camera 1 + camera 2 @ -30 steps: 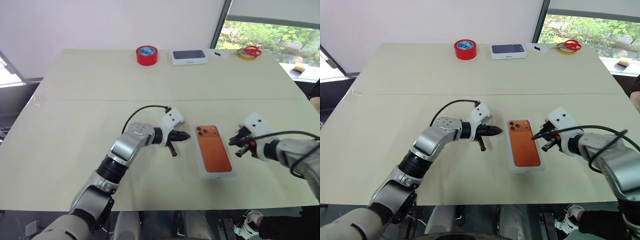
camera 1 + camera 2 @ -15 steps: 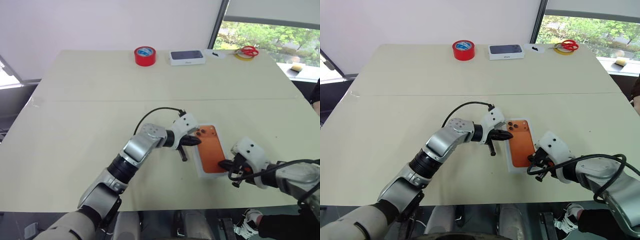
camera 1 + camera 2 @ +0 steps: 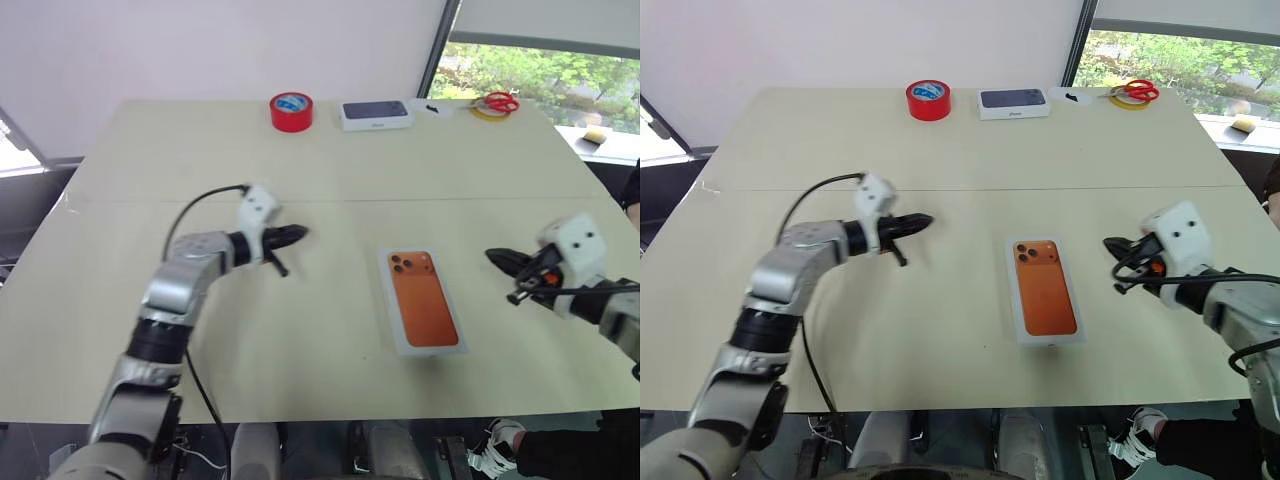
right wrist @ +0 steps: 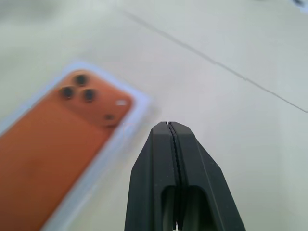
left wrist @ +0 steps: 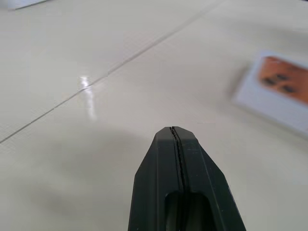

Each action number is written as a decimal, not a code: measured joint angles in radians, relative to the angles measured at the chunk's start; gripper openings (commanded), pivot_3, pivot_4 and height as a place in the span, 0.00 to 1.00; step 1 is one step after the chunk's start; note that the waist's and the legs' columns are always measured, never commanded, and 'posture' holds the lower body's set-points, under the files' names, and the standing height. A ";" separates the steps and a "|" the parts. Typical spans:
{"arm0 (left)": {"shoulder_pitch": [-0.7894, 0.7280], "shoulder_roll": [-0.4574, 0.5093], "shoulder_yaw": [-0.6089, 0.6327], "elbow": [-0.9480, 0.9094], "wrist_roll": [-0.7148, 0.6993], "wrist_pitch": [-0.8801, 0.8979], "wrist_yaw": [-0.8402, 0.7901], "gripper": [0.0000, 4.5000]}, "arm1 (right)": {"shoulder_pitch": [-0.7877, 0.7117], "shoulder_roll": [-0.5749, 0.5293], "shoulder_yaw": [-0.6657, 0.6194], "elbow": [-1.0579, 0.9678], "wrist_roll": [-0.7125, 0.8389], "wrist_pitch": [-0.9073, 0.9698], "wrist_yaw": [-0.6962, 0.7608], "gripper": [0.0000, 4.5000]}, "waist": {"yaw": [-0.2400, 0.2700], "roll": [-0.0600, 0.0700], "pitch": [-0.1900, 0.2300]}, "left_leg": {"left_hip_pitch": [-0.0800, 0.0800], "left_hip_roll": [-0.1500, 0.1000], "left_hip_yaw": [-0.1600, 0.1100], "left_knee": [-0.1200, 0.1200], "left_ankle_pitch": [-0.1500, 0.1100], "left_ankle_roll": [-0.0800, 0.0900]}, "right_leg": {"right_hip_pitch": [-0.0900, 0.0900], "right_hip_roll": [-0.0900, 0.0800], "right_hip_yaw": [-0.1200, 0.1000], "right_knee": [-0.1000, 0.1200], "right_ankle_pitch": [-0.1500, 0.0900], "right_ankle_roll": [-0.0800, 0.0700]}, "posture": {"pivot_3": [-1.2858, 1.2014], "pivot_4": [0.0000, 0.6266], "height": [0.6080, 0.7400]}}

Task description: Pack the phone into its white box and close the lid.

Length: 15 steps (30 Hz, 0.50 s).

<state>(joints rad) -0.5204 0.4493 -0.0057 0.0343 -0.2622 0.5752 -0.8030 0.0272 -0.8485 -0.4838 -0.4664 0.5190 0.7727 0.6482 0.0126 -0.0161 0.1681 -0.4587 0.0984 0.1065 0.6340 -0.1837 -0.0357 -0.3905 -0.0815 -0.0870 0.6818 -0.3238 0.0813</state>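
The left gripper (image 3: 297, 234) and right gripper (image 3: 497, 257) both have their fingers pressed together, holding nothing, and hover above the table (image 3: 150, 160). Between them, well apart from each, lies the lid (image 3: 423, 301), its printed orange phone facing up.

White lid (image 3: 424, 302) printed with orange phone, red tape roll (image 3: 292, 111), cream table (image 3: 330, 170)
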 measured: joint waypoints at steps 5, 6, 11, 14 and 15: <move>0.123 0.096 0.103 -0.004 -0.020 -0.009 0.002 0.00 | 0.013 0.005 -0.014 0.050 0.001 -0.048 0.040 0.01 | 0.001 0.000 0.000 | 0.000 0.000 0.000 0.000 0.000 0.000 | 0.000 0.000 0.000 0.000 0.000 0.000 | 0.52 0.24 0.93; 0.126 0.105 0.114 0.003 -0.023 -0.015 0.005 0.00 | 0.011 0.007 -0.010 0.050 0.002 -0.054 0.041 0.01 | 0.002 0.000 0.000 | 0.000 0.000 0.000 0.000 0.000 0.000 | 0.000 0.000 0.000 0.000 0.000 0.000 | 0.52 0.24 0.93; 0.120 0.114 0.162 0.005 -0.045 -0.017 0.038 0.00 | -0.021 0.026 0.023 0.050 0.006 -0.066 0.039 0.01 | 0.000 0.000 0.000 | 0.000 0.000 0.000 -0.001 0.000 0.000 | 0.000 0.000 0.000 0.000 0.000 0.000 | 0.52 0.24 0.93; 0.119 0.114 0.171 0.005 -0.048 -0.017 0.054 0.00 | -0.033 0.032 0.040 0.055 0.006 -0.075 0.041 0.01 | 0.000 0.000 0.000 | 0.000 0.000 0.000 0.000 0.000 0.000 | 0.000 0.000 0.000 0.000 0.000 0.000 | 0.52 0.24 0.93; 0.118 0.114 0.176 0.005 -0.049 -0.017 0.065 0.00 | -0.039 0.037 0.048 0.061 0.005 -0.083 0.042 0.01 | 0.000 0.000 0.000 | 0.000 0.000 0.000 0.000 0.000 0.000 | 0.000 0.000 0.000 0.000 0.000 0.000 | 0.52 0.24 0.93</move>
<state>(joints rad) -0.4022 0.5632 0.1707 0.0393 -0.3113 0.5581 -0.7376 -0.0114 -0.8112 -0.4356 -0.4049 0.5239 0.6896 0.6898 0.0123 -0.0161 0.1681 -0.4584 0.0986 0.1069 0.6336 -0.1838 -0.0359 -0.3905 -0.0816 -0.0870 0.6819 -0.3238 0.0813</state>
